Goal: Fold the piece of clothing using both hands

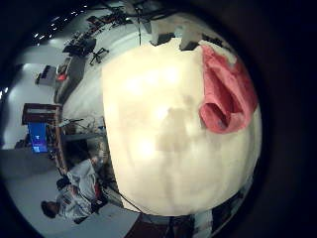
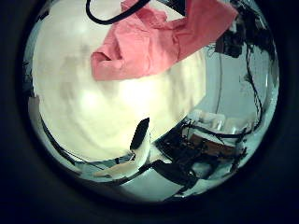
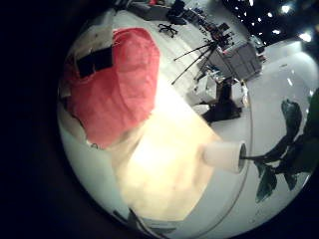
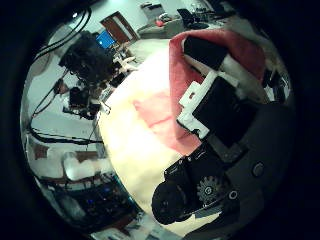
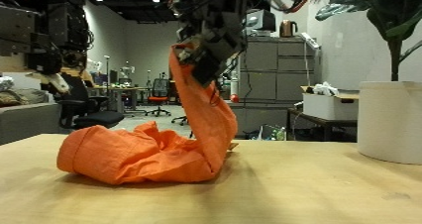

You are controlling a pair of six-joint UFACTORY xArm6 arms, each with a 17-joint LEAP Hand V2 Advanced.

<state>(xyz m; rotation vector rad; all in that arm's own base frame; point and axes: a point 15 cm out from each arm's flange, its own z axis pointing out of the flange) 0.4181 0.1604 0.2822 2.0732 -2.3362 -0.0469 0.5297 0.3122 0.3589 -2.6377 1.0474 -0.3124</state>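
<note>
An orange piece of clothing (image 5: 146, 150) lies bunched on the wooden table (image 5: 317, 189), with one end pulled up in a tall strip. My right hand (image 5: 205, 36) is above it, shut on that top end. The right thumb side palm view shows its fingers (image 4: 215, 100) curled on the cloth (image 4: 180, 70). The right little finger side palm view shows the cloth (image 3: 115, 85) hanging close below. My left hand is high over the table, away from the cloth (image 2: 149, 47), with one straight finger (image 2: 140, 133) showing and nothing in it. The left little finger side palm view shows the cloth (image 1: 226, 91) at the table's edge.
A white round pot (image 5: 390, 120) with a green plant stands at the table's far side; it also shows in the right little finger side palm view (image 3: 224, 156). Desks, chairs and cabinets stand in the room behind the table.
</note>
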